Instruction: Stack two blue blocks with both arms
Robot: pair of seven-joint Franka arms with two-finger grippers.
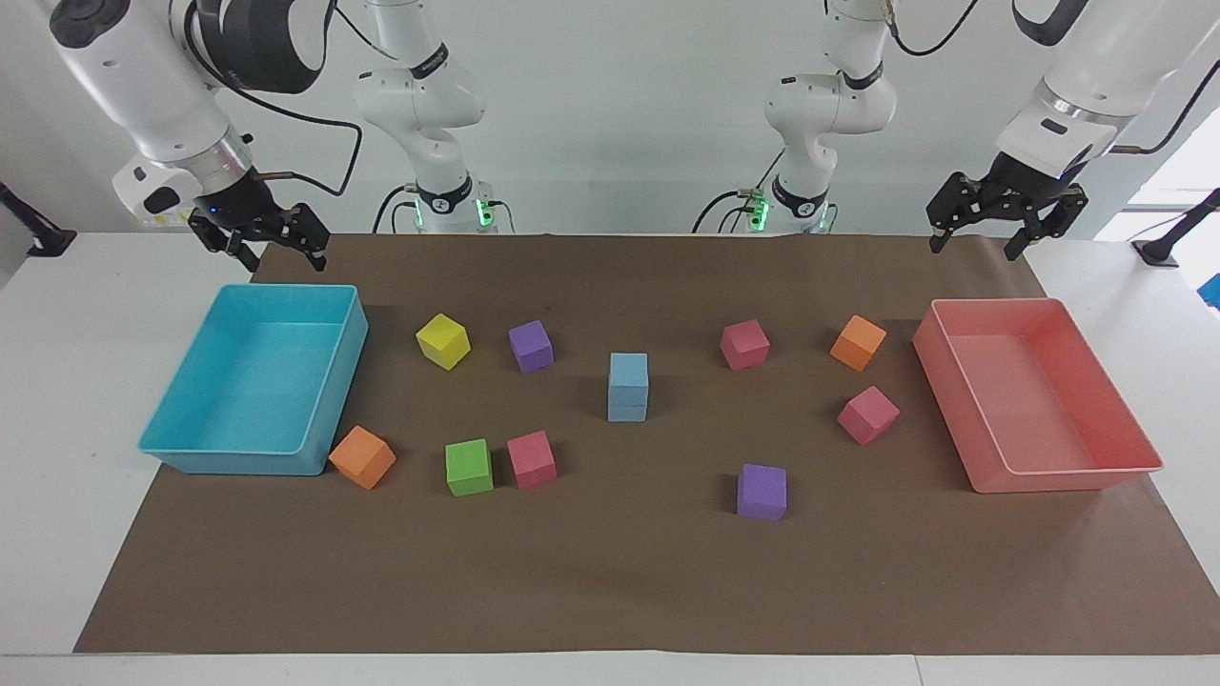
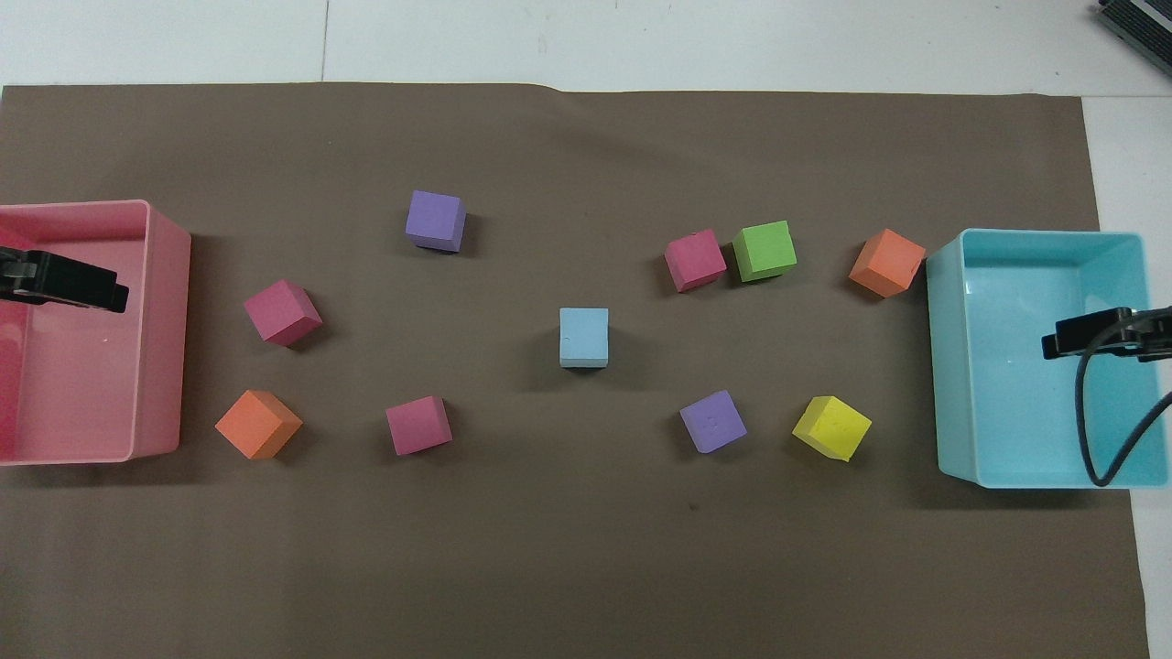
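The two blue blocks [image 1: 628, 386] are stacked upright, long axis vertical, toward 12 o'clock. Both the left gripper [image 1: 999, 228] and right gripper [image 1: 259, 244] are held with jaws open, empty.

Lower blue block [image 1: 627, 406] hidden overhead; pink tray [image 2: 160, 275] cut by edge

Both white arms hung raised at opposite ends of the table, neither holding anything. The left gripper [image 1: 1006, 229] pointed down with its black fingers [image 1: 936, 238] spread apart, the forearm sloping up and outward above it. The right gripper [image 1: 274, 255] likewise faced down, its fingers [image 1: 316, 257] parted, beneath a steeply angled forearm trailing a black cable.
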